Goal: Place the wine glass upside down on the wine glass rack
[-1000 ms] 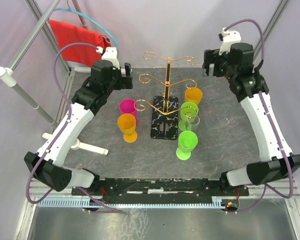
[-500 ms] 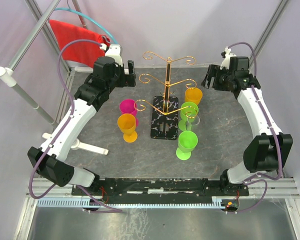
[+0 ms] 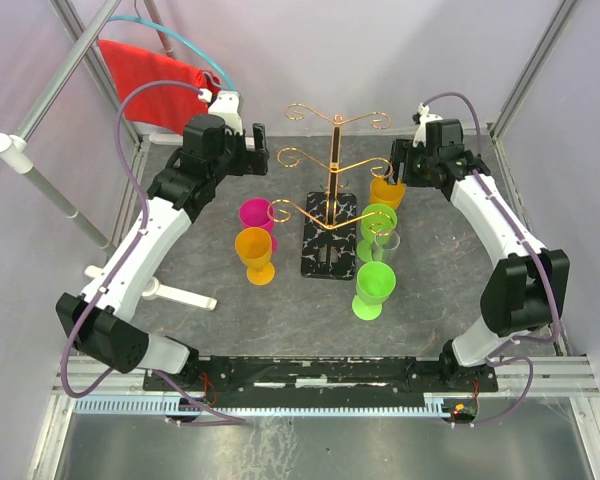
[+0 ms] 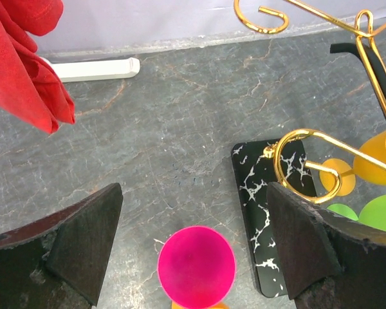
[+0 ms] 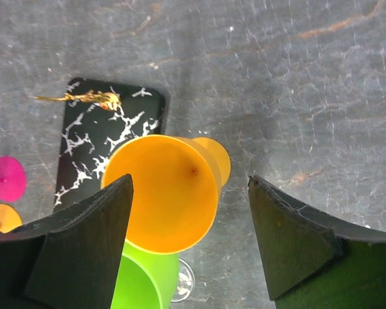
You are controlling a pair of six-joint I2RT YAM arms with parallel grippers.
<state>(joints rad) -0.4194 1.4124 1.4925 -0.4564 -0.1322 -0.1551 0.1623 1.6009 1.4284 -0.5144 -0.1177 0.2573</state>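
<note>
the wine glass rack [image 3: 332,185] is made of thin shiny gold wire. it has a post in the middle and arms that curl at the ends. it stands on a flat black base [image 3: 325,255] with white veins like marble, in the middle of the table [image 3: 450,270]. the table top is dark grey and looks like rough stone with thin pale cracks. pale walls and silver metal poles [image 3: 75,60] go round it.

the glasses look like smooth plastic cups on stems, and all stand the right way up on the table. an orange wine glass [image 5: 164,199] stands just beside the rack's base, on its right. the right gripper [image 5: 190,212] hangs over it with its two dark fingers [image 5: 83,244] wide apart, and the glass shows between them. i cannot tell if they touch it.

a green glass [image 3: 378,220] is right next to it, with a small clear glass [image 3: 388,243] beside that. another green glass [image 3: 374,285] stands nearer the arms.

left of the rack are a pink glass [image 4: 196,267] and a second orange glass [image 3: 254,250], close together. the left gripper [image 4: 193,244] hangs above the pink one, fingers wide apart, holding nothing. one gold curl of the rack is near it.

a red cloth [image 3: 155,80] hangs on a pole at the far left. a white bar [image 3: 180,293] lies on the table on the left.
</note>
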